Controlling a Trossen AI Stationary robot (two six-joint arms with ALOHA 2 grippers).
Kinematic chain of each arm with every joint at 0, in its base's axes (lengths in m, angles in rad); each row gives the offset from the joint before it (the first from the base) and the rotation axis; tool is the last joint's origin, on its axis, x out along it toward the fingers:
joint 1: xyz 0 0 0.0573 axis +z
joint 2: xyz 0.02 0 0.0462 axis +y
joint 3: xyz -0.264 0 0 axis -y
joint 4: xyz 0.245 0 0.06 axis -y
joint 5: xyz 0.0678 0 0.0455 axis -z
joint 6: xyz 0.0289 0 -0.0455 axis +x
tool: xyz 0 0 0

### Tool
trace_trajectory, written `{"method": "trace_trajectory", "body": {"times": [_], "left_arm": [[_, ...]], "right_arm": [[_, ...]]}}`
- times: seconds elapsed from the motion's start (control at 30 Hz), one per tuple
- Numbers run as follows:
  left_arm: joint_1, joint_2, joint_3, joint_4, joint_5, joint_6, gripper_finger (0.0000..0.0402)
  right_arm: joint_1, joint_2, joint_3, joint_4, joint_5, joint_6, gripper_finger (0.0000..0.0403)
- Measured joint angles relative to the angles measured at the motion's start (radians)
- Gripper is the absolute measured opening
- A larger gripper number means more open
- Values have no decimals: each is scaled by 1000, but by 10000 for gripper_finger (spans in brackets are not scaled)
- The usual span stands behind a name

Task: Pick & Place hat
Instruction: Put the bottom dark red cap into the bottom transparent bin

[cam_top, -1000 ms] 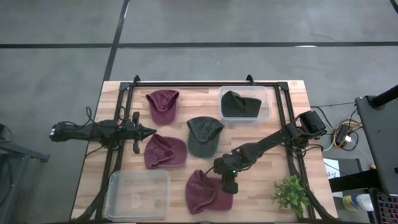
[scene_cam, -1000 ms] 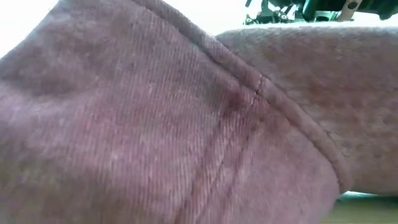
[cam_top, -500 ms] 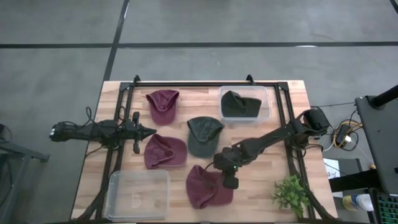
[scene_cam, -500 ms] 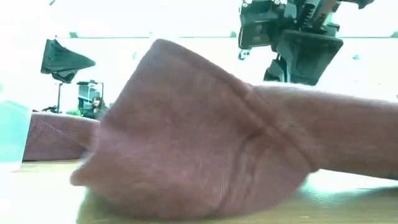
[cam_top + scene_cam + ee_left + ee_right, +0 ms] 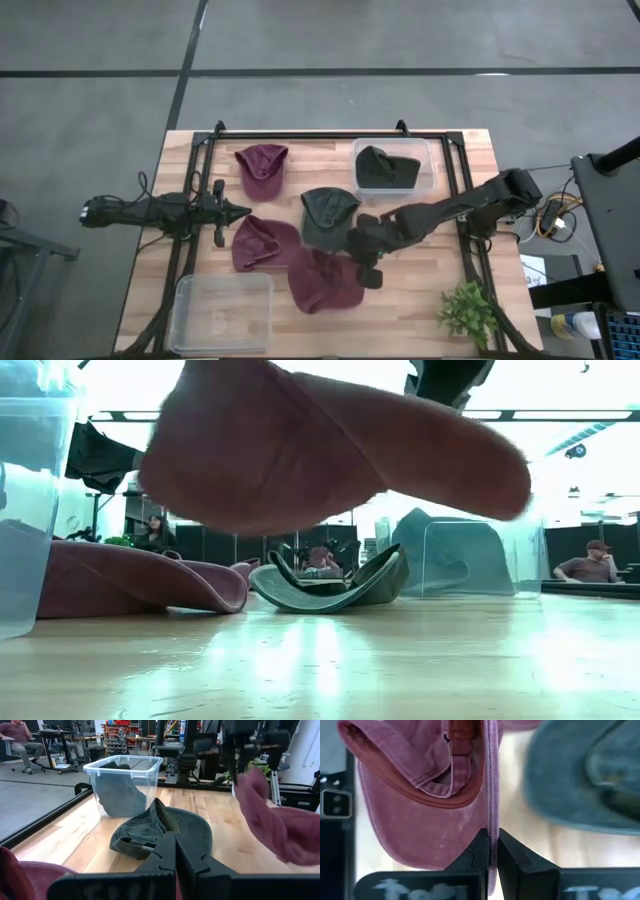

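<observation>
A maroon cap hangs from my right gripper, which is shut on it near the table's middle. In the low view this cap floats above the wood. My left gripper waits shut at the table's left side, touching nothing. Its wrist view shows the shut fingers pointing at a dark green cap that lies crown-down on the table. Two more maroon caps lie on the wood. Another dark green cap sits inside the far clear bin. My right gripper pinches the maroon cap's rim edge between its two fingers, which lie along that edge. The cap is lifted clear of the table and hangs slack from the fingers, its open underside and back strap facing the wrist camera.
An empty clear bin stands at the near left. A small green plant sits at the near right corner. A black frame rail runs along the table's sides. People sit in the room beyond.
My right gripper has risen and moved from near the table's near edge toward its middle, staying shut on the maroon cap. The cap, which lay on the wood, is now lifted clear and has travelled with the gripper toward the other caps.
</observation>
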Motion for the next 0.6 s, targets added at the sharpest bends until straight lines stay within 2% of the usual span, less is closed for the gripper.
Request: {"method": "trace_trajectory", "body": {"times": [0.23, 0.6], "left_arm": [[0, 0, 0, 0, 0, 0, 0], [0, 0, 0, 0, 0, 0, 0]], "right_arm": [[-32, -56, 84, -65, 167, -77, 13], [-108, -89, 195, -70, 292, -218, 13]]}}
